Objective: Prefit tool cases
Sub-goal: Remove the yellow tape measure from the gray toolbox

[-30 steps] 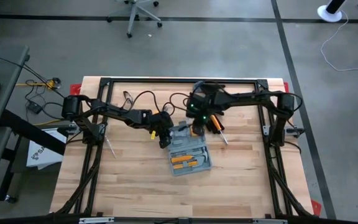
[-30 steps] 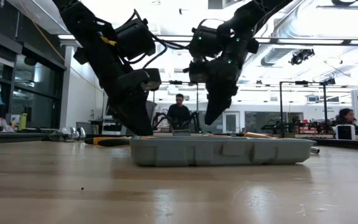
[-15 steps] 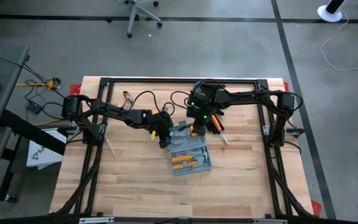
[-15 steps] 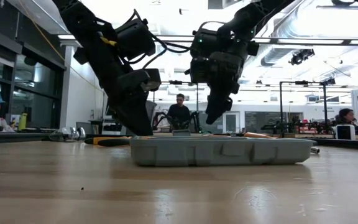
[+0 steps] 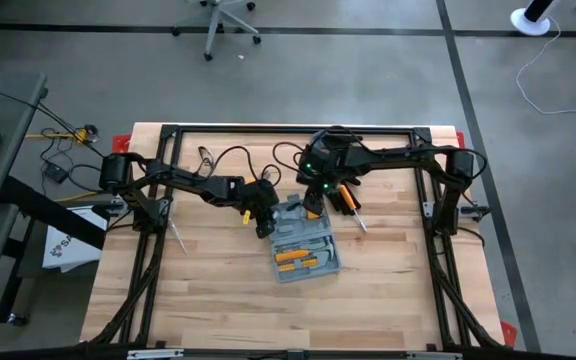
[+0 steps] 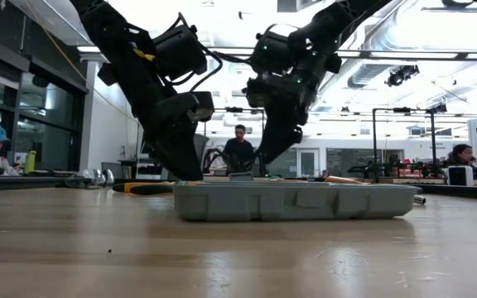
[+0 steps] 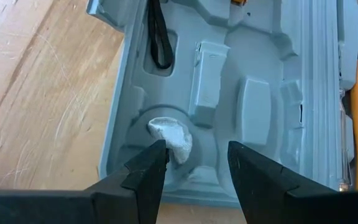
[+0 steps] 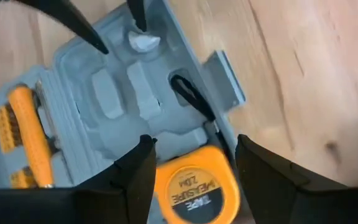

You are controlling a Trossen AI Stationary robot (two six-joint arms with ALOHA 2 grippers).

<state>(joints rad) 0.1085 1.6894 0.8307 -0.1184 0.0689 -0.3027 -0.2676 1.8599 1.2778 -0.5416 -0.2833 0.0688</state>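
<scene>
Looking straight down, the high view showed the open tool case (image 5: 305, 249) lying near the middle of the counter (image 5: 208, 300), with orange-handled tools seated in its tray, the left hand (image 5: 264, 224) at the case's left far corner and the right hand (image 5: 312, 208) over its far edge; broad bare wood lay toward the near edge, so there was room to shift the case that way. In the low view the case (image 6: 295, 201) sat flat on the counter, the left hand (image 6: 182, 170) reaching down behind its left end and the right hand (image 6: 265, 153) hanging clear above it, people showing far off in the room. In the left wrist view the left hand (image 7: 196, 167) stood open and empty over a round recess, likely steadying that end. In the right wrist view the right hand (image 8: 191, 167) was spread apart astride a yellow tape measure (image 8: 194, 185) resting at the tray, seemingly let go into its pocket.
</scene>
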